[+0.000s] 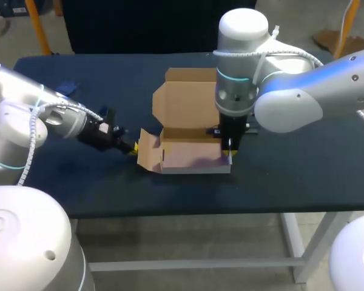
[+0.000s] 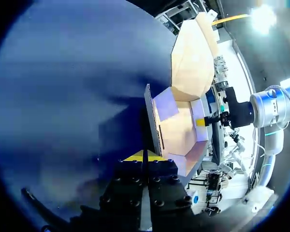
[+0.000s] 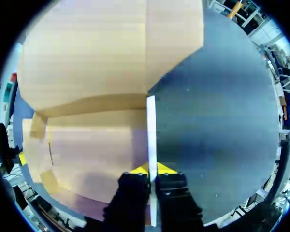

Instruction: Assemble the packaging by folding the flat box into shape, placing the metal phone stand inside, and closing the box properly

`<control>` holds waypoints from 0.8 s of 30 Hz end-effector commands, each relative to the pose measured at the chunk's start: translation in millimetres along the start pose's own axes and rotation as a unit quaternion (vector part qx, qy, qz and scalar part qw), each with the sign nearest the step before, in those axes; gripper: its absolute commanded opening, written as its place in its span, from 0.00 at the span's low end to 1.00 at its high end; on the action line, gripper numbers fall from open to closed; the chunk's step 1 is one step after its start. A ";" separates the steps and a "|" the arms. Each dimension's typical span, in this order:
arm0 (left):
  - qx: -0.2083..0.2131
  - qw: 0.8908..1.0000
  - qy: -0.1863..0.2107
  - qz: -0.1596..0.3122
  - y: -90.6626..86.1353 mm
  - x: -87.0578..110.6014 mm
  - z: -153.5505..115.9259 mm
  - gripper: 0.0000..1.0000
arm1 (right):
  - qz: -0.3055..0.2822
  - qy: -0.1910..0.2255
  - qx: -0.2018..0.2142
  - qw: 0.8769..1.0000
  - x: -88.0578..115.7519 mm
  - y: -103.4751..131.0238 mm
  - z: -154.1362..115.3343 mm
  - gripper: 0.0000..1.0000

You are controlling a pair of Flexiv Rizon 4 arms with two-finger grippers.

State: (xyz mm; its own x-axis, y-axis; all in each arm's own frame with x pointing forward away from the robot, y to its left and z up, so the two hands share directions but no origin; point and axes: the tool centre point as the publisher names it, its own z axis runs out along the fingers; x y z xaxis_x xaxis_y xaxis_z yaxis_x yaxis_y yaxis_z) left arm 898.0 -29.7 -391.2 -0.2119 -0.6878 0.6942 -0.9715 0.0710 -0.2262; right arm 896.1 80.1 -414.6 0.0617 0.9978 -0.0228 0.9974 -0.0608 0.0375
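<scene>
Cardboard takes centre stage: a half-formed brown cardboard box [image 1: 185,124] sits in the middle of the dark navy table [image 1: 291,176]. Its base is up in tray shape and its lid [image 1: 185,97] lies flat and open on the far side.

Coming in low from the left, the left gripper [image 1: 132,148] is at the box's left side flap [image 1: 147,151], which splays outward. The left wrist view tells it best. The yellow tips of the left gripper [image 2: 144,155] sit tight together with nothing between them.

Over on the other side, the right gripper [image 1: 229,156] points straight down from above onto the right wall of the box. From its own wrist view the right gripper [image 3: 152,169] is closed down on that upright wall [image 3: 151,125], one finger inside the tray and one outside (barely a sliver of gap, filled by cardboard).

The box interior [image 3: 96,140] shows only bare board. A small blue object [image 1: 67,90] lies near the table's far left corner, well apart from the box.
</scene>
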 end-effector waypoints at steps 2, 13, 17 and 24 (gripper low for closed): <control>0.002 1.000 -0.012 0.000 3.2 -3.7 -16.0 0.00 | 0.000 -0.001 0.001 1.000 0.7 0.4 -0.6 0.00; 0.004 1.000 -0.019 -0.008 3.0 -22.5 -21.1 0.00 | 0.000 -0.001 0.001 1.000 0.7 0.4 -0.6 0.00; -0.006 1.000 -0.009 -0.004 4.1 -21.7 -13.6 0.00 | 0.000 -0.001 0.001 1.000 0.7 0.4 -0.6 0.00; -0.015 1.000 0.009 0.004 5.4 -14.8 1.2 0.00 | 0.000 -0.001 0.001 1.000 0.7 0.4 -0.6 0.00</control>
State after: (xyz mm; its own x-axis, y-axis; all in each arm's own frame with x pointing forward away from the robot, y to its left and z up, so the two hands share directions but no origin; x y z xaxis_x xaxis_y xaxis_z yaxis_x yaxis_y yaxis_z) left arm 890.3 -16.5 -397.3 -0.2201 -0.6809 0.6985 -0.9721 0.0933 -0.2153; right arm 896.1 80.2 -414.6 0.0616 0.9978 -0.0228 0.9974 -0.0607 0.0375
